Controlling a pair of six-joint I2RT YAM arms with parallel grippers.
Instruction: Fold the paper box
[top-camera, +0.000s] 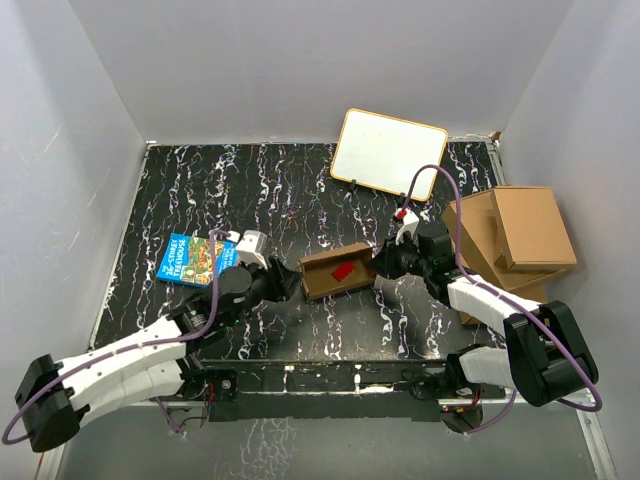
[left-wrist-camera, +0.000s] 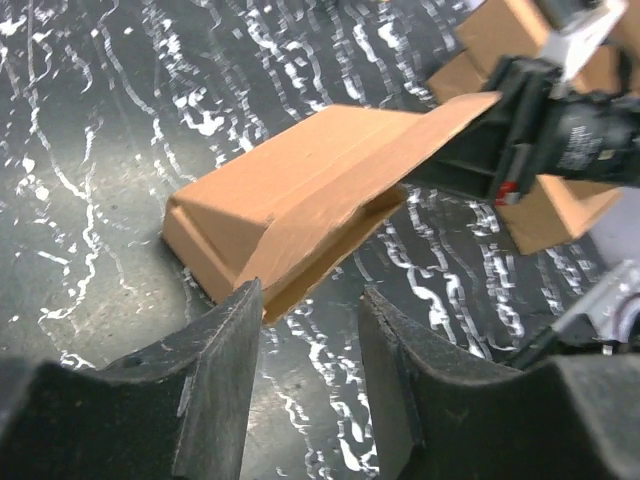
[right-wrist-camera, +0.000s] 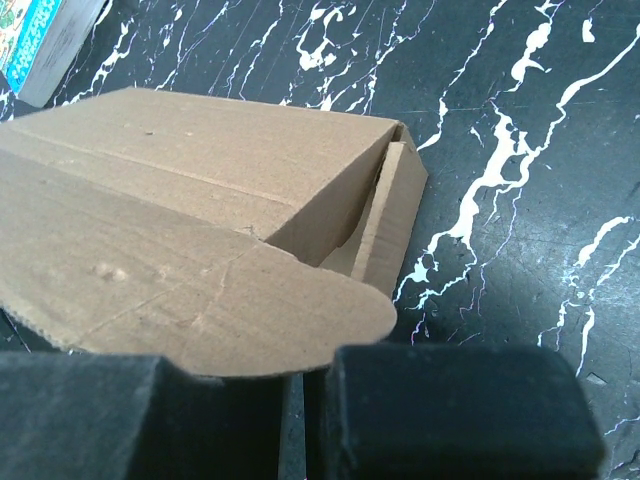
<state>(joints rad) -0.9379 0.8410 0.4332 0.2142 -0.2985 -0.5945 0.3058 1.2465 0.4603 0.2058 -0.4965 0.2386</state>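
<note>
Seems about halfway with the paper box (top-camera: 335, 272). Lies in the middle of the worktop (top-camera: 300, 190), between the two arms, already shaped as a shallow tray with long walls raised and something red (top-camera: 343, 270) inside.

Left gripper (left-wrist-camera: 310, 300): fingers released and parted, just before the near end of the box, touching nothing as far as visible.

Right gripper (top-camera: 383, 262): fingers clenched, apparently pinching the edge of the large flap (left-wrist-camera: 380, 150) at the other end, held lifted and tilted over the tray.

Probably left to do: bring this flap down, tuck the rounded tab (right-wrist-camera: 330, 300), close the ends.
</note>
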